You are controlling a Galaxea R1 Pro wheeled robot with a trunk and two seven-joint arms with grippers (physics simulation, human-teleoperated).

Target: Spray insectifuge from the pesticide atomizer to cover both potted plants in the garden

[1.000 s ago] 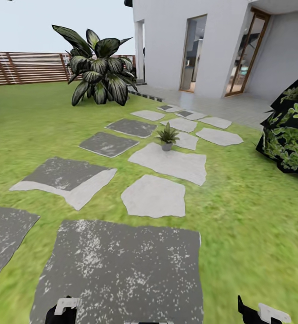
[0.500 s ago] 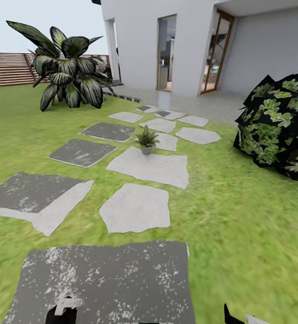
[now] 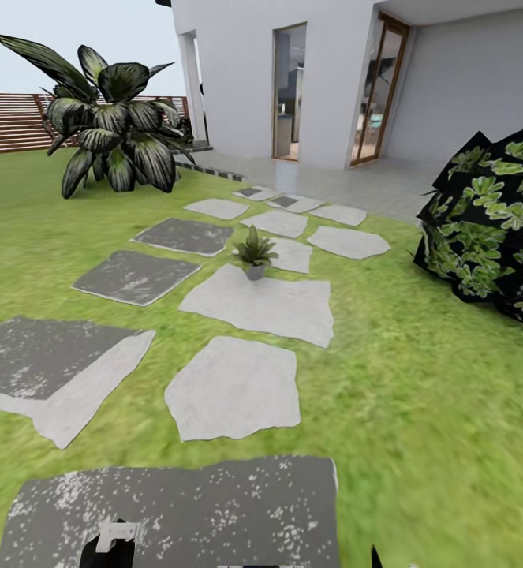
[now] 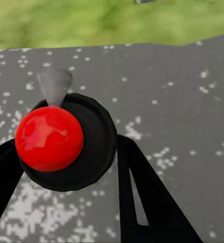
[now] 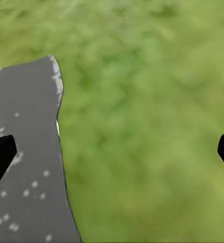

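The view has advanced; the left gripper (image 4: 66, 152) stays clamped on the pesticide atomizer (image 4: 66, 142).

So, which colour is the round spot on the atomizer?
Bright red; the left wrist view shows it best.

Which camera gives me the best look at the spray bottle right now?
The left wrist view: the spray bottle sits between the left gripper's fingers, seen from above, red spot up. The head view catches just part of the gripper at the bottom edge.
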